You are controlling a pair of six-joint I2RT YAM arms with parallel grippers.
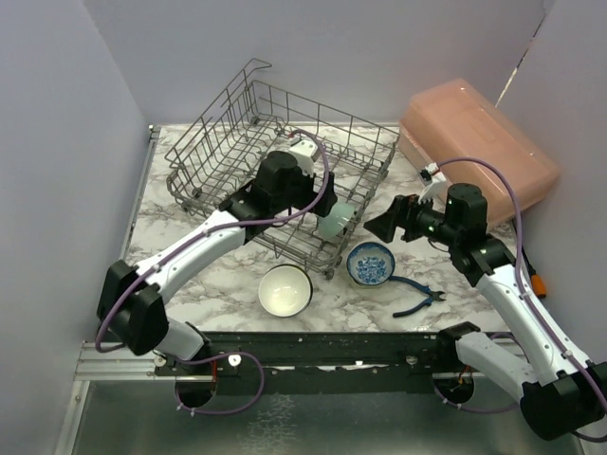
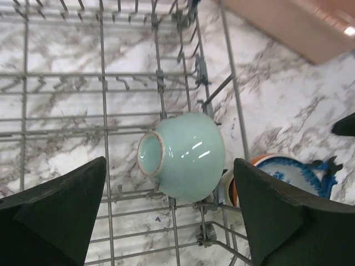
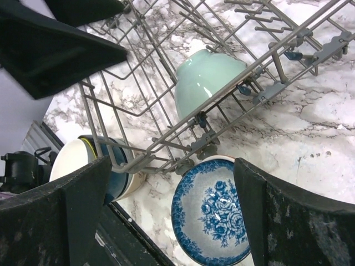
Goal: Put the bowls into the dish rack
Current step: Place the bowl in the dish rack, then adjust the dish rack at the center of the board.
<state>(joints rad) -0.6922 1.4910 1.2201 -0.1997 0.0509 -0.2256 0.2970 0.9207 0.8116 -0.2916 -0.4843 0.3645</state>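
Note:
A mint green bowl [image 1: 334, 221] [image 2: 187, 155] [image 3: 204, 77] lies on its side inside the near right corner of the grey wire dish rack [image 1: 327, 256] [image 2: 102, 73] [image 3: 202, 145]. My left gripper [image 1: 327, 206] [image 2: 169, 221] hovers open just over it, with its fingers apart from the bowl on both sides. A blue-patterned white bowl [image 1: 371, 263] [image 3: 213, 216] sits on the table outside the rack, nested in an orange one [image 2: 238, 191]. Above that blue-patterned bowl, my right gripper [image 1: 373, 227] [image 3: 172, 221] is open and empty.
A stack of bowls [image 1: 285, 289] [image 3: 83, 160], white on top and dark teal below, stands on the marble near the rack's front edge. Blue-handled pliers [image 1: 417, 299] lie right of the blue bowl. A pink translucent box [image 1: 479, 152] fills the back right corner.

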